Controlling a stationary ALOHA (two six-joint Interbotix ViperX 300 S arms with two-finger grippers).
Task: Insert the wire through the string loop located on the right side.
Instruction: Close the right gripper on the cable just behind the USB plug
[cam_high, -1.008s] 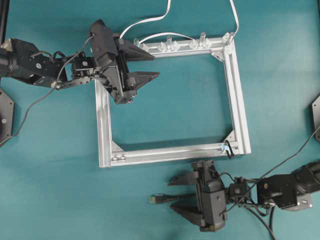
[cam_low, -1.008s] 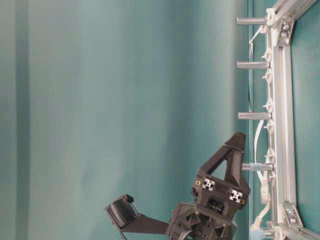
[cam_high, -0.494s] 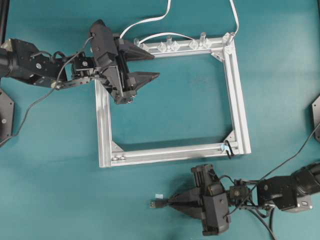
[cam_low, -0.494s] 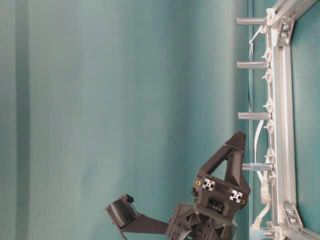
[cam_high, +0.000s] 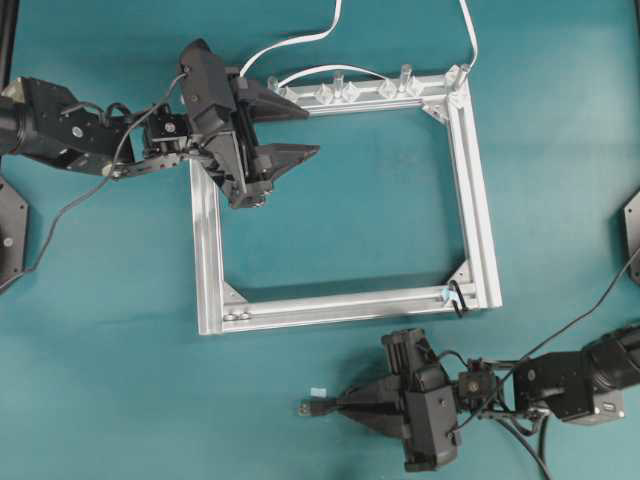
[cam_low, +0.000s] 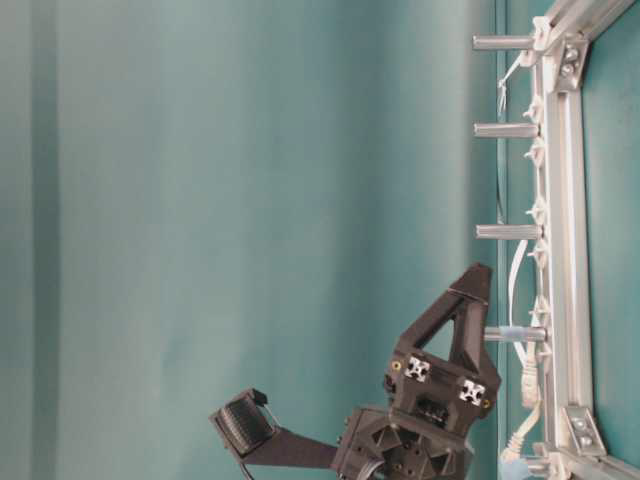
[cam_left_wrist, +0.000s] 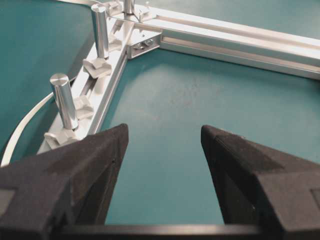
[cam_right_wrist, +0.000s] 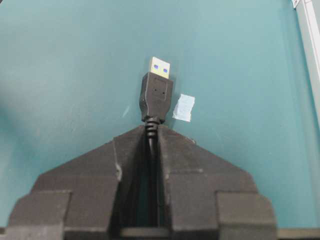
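The wire's black plug (cam_right_wrist: 156, 96) with its metal tip sticks out just ahead of my right gripper (cam_right_wrist: 152, 129), which is shut on the wire right behind the plug. From overhead, the plug (cam_high: 315, 407) lies low over the teal table in front of the right gripper (cam_high: 345, 405), below the frame. The string loop (cam_high: 457, 299) is a small black ring at the silver frame's (cam_high: 345, 306) lower right corner, by a bluish mark. My left gripper (cam_high: 305, 130) is open over the frame's upper left corner, nothing between its fingers (cam_left_wrist: 95, 165).
Clear clips (cam_high: 335, 92) and upright metal pegs (cam_left_wrist: 65, 102) line the frame's far bar, with white cables (cam_high: 300, 45) running off behind it. A small pale scrap (cam_right_wrist: 183, 108) lies on the table beside the plug. The table-level view shows only the left arm (cam_low: 430, 400) by the frame.
My right gripper has shut on the wire behind the plug. It stood open around it a second ago. The left arm has not moved.
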